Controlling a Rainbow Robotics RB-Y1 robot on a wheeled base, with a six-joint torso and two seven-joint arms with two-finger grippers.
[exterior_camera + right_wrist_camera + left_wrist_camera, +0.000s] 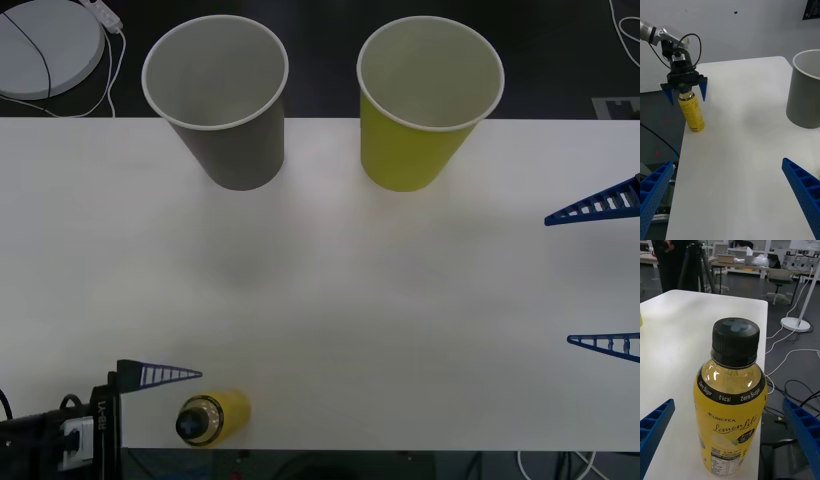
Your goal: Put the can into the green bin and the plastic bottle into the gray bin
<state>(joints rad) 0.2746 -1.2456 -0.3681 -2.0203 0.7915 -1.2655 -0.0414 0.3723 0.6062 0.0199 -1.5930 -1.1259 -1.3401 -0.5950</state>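
The plastic bottle point(212, 417), yellow-labelled with a black cap, stands upright at the table's front left edge. My left gripper point(685, 91) is open, its blue fingers point(160, 375) on either side of the bottle's point(730, 401) cap and neck, apart from it. The gray bin point(215, 100) stands at the back left and the green bin point(430, 100) at the back right, both upright. My right gripper point(603, 275) is open at the table's right edge, holding nothing. The can is out of view.
The white table point(400, 300) is bare between the bottle and the bins. A round white base point(45, 45) with a cable lies on the floor beyond the back left corner. Cables point(790, 363) run over the floor past the table edge beside the bottle.
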